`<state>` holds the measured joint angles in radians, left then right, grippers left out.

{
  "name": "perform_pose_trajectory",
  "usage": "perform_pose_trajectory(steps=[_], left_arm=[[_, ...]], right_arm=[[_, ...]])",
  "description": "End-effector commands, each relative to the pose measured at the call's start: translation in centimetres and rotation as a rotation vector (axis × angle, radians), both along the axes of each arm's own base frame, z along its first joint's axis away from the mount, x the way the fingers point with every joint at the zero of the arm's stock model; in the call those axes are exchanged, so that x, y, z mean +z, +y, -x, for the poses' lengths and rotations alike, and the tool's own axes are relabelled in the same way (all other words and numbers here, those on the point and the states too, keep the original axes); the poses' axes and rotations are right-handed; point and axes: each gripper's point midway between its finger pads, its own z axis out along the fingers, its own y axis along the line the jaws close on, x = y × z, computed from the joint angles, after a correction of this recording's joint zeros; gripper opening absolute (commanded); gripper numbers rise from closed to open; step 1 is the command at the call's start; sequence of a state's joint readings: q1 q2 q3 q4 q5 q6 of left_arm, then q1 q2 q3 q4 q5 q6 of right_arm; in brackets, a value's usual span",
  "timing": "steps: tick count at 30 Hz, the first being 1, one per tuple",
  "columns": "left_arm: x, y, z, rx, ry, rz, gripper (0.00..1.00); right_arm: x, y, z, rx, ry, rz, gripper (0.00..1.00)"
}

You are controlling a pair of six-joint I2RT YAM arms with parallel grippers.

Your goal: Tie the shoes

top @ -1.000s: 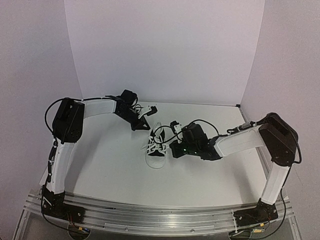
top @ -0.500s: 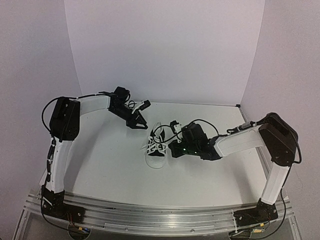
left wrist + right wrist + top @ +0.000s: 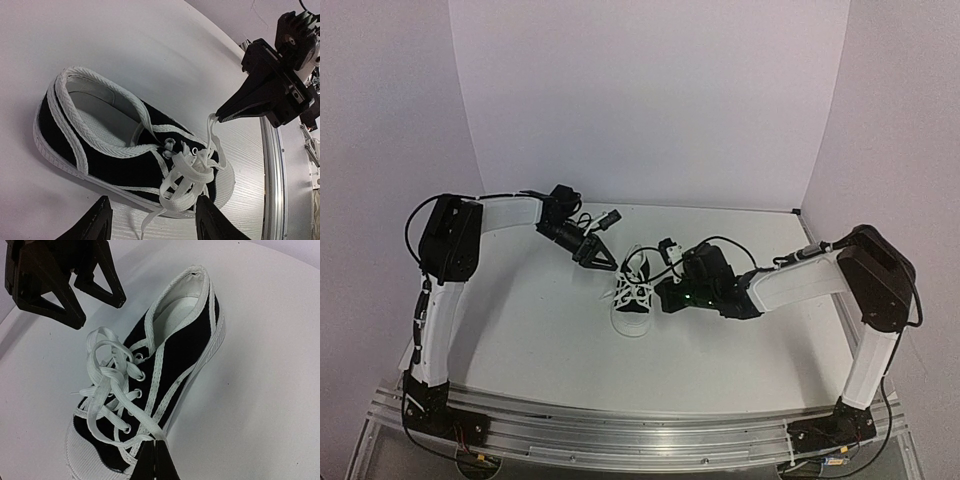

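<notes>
Sneaker (image 3: 185, 345), black canvas, left end effector (image 3: 98, 312) spread, right end effector (image 3: 221, 114) pinching flat white lace (image 3: 211, 134)

- Black sneaker (image 3: 110, 160) on white table (image 3: 125, 50), toe to the right.
- Bunched laces (image 3: 192, 167) over the eyelets.
- At upper right, right gripper (image 3: 220, 113), tips closed on one strand.
- At bottom edge, left gripper (image 3: 155, 222), fingers wide apart.
</notes>
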<state>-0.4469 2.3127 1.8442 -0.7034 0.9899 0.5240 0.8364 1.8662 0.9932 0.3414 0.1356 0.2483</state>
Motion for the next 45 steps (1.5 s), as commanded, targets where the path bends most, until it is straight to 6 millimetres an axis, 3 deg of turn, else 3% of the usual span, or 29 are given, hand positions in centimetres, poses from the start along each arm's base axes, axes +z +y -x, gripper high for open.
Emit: perform_pose_trajectory(steps=[1, 5, 8, 14, 23, 26, 32, 39, 45], left_arm=[[0.5, -1.2, 1.3, -0.047, 0.029, 0.018, 0.55], [-0.4, -1.6, 1.9, -0.061, 0.05, 0.004, 0.53], [-0.8, -1.8, 1.7, -0.058, 0.046, -0.005, 0.45], [-1.0, -1.8, 1.2, -0.058, 0.051, -0.014, 0.01], [1.2, -0.5, -1.0, -0.011, -0.026, 0.005, 0.0], [1.3, -0.2, -1.5, -0.002, -0.062, -0.013, 0.0], [0.7, 1.3, -5.0, 0.102, -0.197, -0.077, 0.0], [-0.4, 3.1, -8.4, 0.192, -0.326, -0.155, 0.0], [0.6, 5.2, -10.5, 0.267, -0.4, -0.17, 0.0]], right_arm=[[1.0, 0.9, -0.7, 0.008, -0.026, -0.025, 0.0], [1.0, 1.0, -0.7, 0.011, -0.028, -0.023, 0.0], [0.9, 1.0, -0.8, 0.008, -0.028, -0.023, 0.0], [1.1, 1.0, -0.8, 0.006, -0.032, -0.023, 0.0], [1.0, -0.7, -0.6, -0.024, -0.018, -0.026, 0.0], [0.8, -1.4, -0.5, -0.03, -0.008, -0.027, 0.0], [0.0, -3.4, 0.1, -0.063, 0.024, -0.026, 0.0], [-0.8, -3.6, 0.3, -0.059, 0.046, -0.024, 0.0], [-1.3, -5.1, 0.3, -0.101, 0.088, -0.064, 0.0]])
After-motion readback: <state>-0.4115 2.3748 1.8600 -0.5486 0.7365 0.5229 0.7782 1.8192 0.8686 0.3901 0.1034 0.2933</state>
